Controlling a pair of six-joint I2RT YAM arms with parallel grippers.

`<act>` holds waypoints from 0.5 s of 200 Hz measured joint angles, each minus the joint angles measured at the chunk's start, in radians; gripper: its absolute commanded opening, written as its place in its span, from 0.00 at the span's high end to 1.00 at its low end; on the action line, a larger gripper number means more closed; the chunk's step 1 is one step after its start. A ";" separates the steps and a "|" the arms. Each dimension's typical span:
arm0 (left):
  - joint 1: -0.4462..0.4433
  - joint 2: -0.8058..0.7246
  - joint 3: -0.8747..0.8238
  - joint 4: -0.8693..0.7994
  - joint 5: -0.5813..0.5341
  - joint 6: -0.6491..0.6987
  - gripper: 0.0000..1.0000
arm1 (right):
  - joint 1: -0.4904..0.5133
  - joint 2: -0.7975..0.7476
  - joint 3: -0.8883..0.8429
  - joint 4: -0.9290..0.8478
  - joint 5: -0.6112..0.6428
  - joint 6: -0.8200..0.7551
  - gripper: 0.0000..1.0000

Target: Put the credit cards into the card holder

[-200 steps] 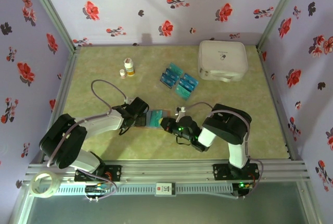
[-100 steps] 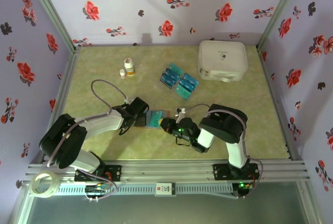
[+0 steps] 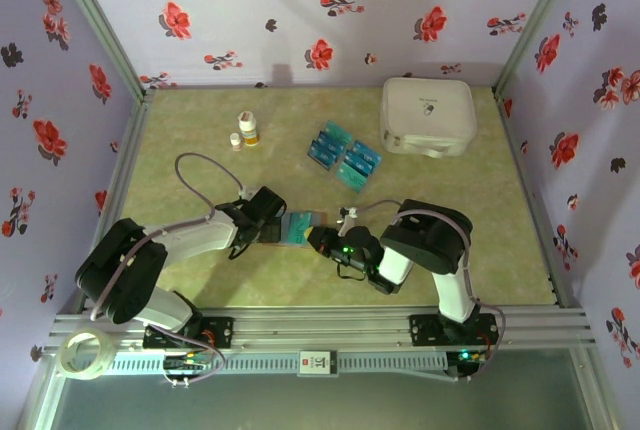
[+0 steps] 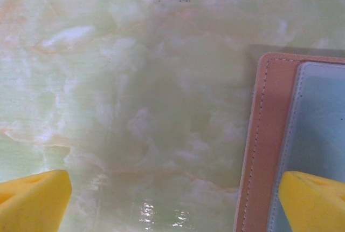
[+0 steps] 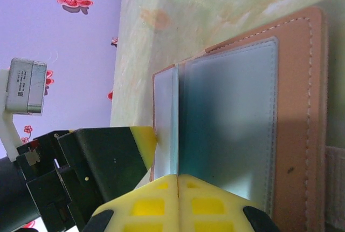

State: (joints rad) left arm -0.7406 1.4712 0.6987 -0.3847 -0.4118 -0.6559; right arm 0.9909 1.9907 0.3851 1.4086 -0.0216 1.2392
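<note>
**Green table [image 3: 190, 120]: card holder [image 3: 300, 225] open between your grippers**

Your left gripper [image 4: 172, 205] stands wide apart, straddling the holder's edge. Your right gripper [image 5: 178, 194] is pressed together against the holder. Loose credit cards [image 3: 343, 155] lie farther back, close together.

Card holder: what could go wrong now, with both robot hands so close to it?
The card holder lies loose on the table, and the open left gripper only has one finger over its edge, so it might slide if pushed. The shut right gripper sits at the edge of the teal credit card under the frosted pocket; pushing crooked could bend or jam it.
</note>
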 measured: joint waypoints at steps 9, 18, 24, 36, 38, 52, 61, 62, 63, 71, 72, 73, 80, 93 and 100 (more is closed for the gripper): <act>0.000 0.000 0.000 0.000 0.000 0.000 0.00 | 0.000 0.001 0.000 0.002 0.000 0.003 1.00; 0.000 0.000 0.000 -0.001 0.000 0.000 0.00 | 0.000 0.002 0.000 0.003 0.000 0.003 1.00; 0.000 0.000 0.000 -0.001 0.000 0.000 0.00 | 0.000 0.003 0.000 0.006 0.000 0.004 1.00; 0.000 0.000 0.000 -0.001 0.000 0.000 0.00 | 0.000 0.005 0.000 0.009 0.000 0.010 1.00; 0.000 0.000 0.000 -0.001 0.000 0.000 0.00 | 0.000 0.005 0.000 0.009 0.000 0.011 1.00; 0.000 0.000 0.000 -0.001 0.000 0.000 0.00 | 0.000 0.005 0.000 0.010 0.000 0.013 1.00; 0.000 0.000 0.000 -0.001 0.000 0.000 0.00 | 0.000 0.006 0.000 0.010 0.000 0.014 1.00; 0.000 0.000 0.000 -0.001 0.000 0.000 0.00 | 0.000 0.006 0.000 0.010 0.000 0.014 1.00; 0.000 0.000 0.000 -0.001 0.000 0.000 0.00 | 0.000 0.006 0.000 0.010 0.000 0.014 1.00; 0.000 0.000 0.000 -0.001 0.000 0.000 0.00 | 0.000 0.006 0.000 0.010 0.000 0.015 1.00; 0.000 0.000 0.000 -0.001 0.000 0.000 0.00 | 0.000 0.006 0.000 0.010 0.000 0.016 1.00; 0.000 0.000 0.000 -0.001 0.000 0.000 0.00 | 0.000 0.006 0.000 0.010 0.000 0.016 1.00; 0.000 0.000 0.000 -0.002 0.000 0.000 0.00 | 0.002 0.006 0.000 0.010 0.001 0.018 1.00; 0.000 0.000 0.001 -0.002 0.000 0.000 0.00 | 0.004 0.006 0.000 0.010 0.004 0.018 1.00; 0.000 0.000 0.001 -0.002 0.000 0.000 0.00 | 0.005 0.006 0.000 0.010 0.005 0.018 1.00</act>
State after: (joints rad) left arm -0.7406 1.4712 0.6994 -0.3866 -0.4118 -0.6559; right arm 0.9955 1.9965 0.3851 1.4181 -0.0170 1.2575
